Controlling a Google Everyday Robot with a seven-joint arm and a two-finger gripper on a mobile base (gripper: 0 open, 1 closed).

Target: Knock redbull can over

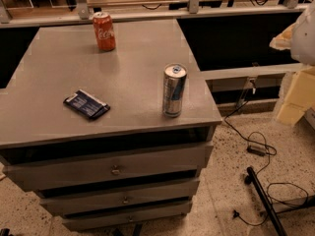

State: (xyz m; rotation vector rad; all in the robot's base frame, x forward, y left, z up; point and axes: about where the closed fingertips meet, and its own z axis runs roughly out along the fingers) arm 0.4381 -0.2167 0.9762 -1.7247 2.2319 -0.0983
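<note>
The claw is partly in sight at the right edge, and it is open. The redbull can (pixel 174 90) stands up near the front right corner of the bench (pixel 64 68).

On the grey metal drawer cabinet (pixel 59 63): tall slim silver-blue redbull can (pixel 174 90) at 4 o'clock, short orange-red Coca-Cola can (pixel 104 31) at 12, flat dark blue packet (pixel 86 104) at 7. The gripper's partly in frame at the right edge.

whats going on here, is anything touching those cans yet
Nothing is being handled at this moment. The redbull can stands upright near the right front corner of the grey drawer cabinet, not yet knocked over. The Coca-Cola can stands upright at the back, and a flat dark blue packet lies toward the left front. The claw is partly in view at the right edge, and nothing touches either can.
</note>
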